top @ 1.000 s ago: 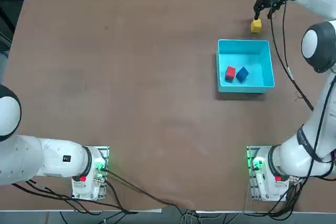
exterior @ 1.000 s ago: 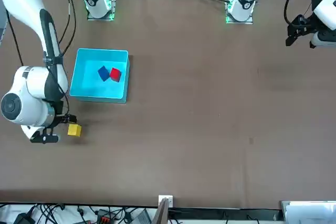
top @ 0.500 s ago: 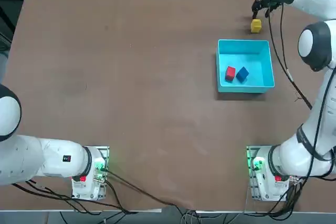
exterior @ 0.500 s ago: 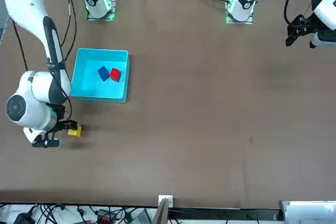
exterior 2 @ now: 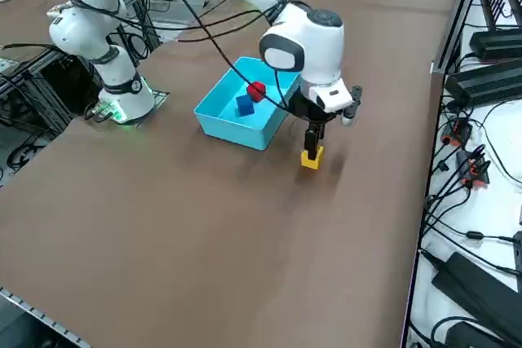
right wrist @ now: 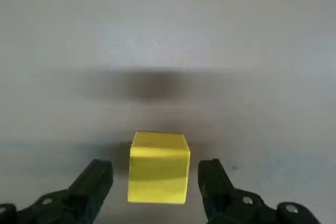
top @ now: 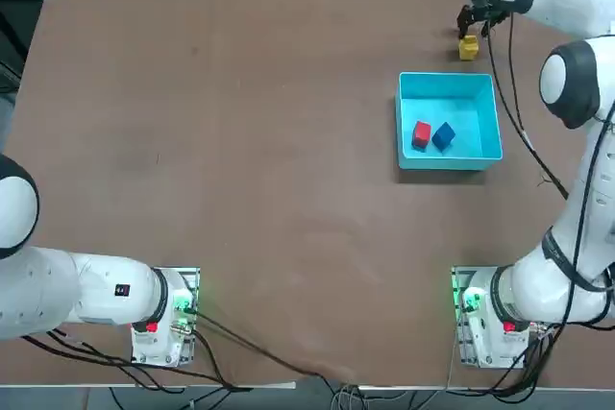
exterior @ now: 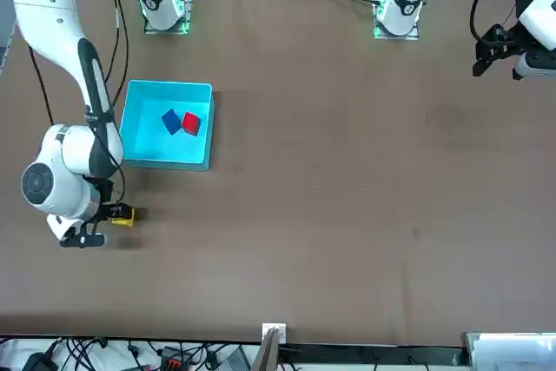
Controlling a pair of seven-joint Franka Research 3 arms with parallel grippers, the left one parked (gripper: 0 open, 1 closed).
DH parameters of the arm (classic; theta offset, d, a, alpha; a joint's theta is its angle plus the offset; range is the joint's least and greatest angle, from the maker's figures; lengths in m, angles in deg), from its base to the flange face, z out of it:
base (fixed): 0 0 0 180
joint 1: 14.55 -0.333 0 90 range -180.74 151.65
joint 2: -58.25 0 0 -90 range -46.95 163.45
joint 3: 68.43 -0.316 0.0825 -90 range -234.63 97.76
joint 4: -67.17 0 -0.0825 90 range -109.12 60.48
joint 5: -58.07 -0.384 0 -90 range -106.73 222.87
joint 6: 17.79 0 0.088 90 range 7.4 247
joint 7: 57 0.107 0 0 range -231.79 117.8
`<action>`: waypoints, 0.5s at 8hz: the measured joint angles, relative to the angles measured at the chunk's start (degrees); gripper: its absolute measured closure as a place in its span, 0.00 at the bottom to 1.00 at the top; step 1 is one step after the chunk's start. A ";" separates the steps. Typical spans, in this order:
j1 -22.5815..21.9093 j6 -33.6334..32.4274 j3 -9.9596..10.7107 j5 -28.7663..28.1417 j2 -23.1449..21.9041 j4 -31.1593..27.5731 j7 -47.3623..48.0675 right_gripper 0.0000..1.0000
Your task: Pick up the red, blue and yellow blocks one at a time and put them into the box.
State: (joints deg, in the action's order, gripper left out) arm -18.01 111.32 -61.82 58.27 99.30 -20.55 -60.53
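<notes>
Jaws (right wrist: 157, 179) spread around yellow block (right wrist: 158, 167); box (top: 485, 151) holds red block (top: 421, 134) and blue block (top: 443, 135).

Red block (top: 421, 134) and blue block (top: 443, 135) side by side inside the box (top: 450, 158), a shallow light cyan tray on the table. Blue one turned cornerwise. Yellow block (top: 468, 46) flat on the table just beyond the box's far wall, apart from it.

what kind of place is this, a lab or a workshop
Most likely a robotics lab: a brown table with bench-mounted arms, the right gripper open around a yellow block, a box holding blocks, and cables alongside.
</notes>
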 joint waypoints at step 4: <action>0.01 1.71 0.00 0.00 2.23 0.00 -0.22 0.11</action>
State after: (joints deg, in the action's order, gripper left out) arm -18.00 113.03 -61.82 58.27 101.53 -20.54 -60.75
